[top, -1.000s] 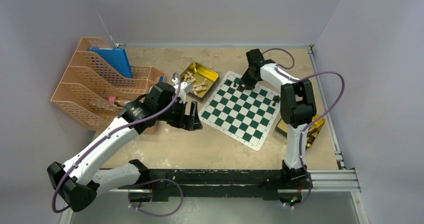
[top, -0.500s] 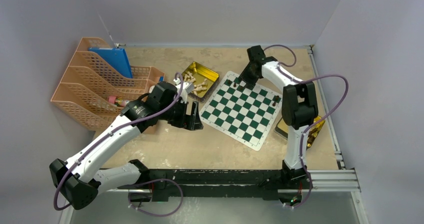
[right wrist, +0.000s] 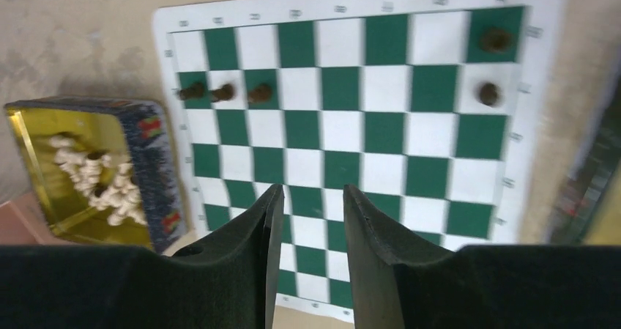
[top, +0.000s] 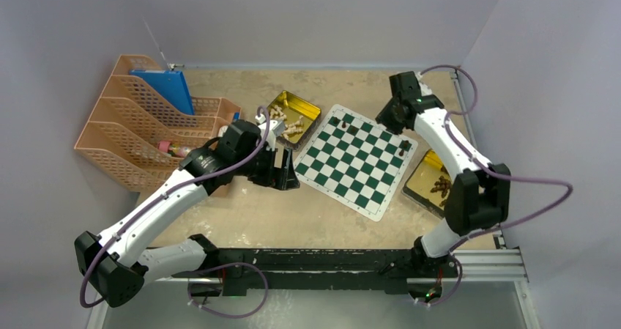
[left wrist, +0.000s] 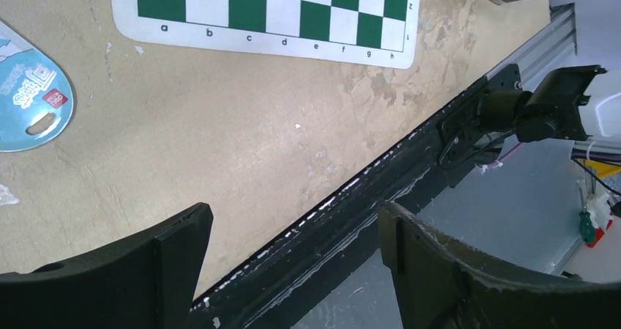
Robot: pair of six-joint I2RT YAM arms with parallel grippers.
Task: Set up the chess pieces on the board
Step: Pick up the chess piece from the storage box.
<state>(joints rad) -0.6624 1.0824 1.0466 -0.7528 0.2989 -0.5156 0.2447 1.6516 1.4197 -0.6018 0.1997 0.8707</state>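
Note:
The green-and-white board point(top: 351, 164) lies in the middle of the table, seen also in the right wrist view point(right wrist: 381, 131) and the left wrist view point(left wrist: 249, 10). Three dark chess pieces point(right wrist: 222, 92) stand in a row near its far left corner point(top: 344, 123). Two more point(right wrist: 488, 93) stand by the right edge point(top: 404, 148). My right gripper point(top: 382, 118) point(right wrist: 307, 197) hovers above the board's far side, open by a narrow gap, nothing in it. My left gripper point(top: 287, 174) point(left wrist: 293, 226) hangs wide open and empty just left of the board.
A gold tin point(top: 293, 116) point(right wrist: 88, 175) of pale pieces sits at the board's far left. A second gold tin point(top: 439, 186) with dark pieces sits to its right. Orange file racks point(top: 146, 124) with a blue folder point(top: 165, 87) stand at the left. A round blue packet point(left wrist: 29, 94) lies on the table.
My right arm has pulled away from the board's far left corner, up and to the right, leaving the dark pieces standing there. The left arm has barely moved.

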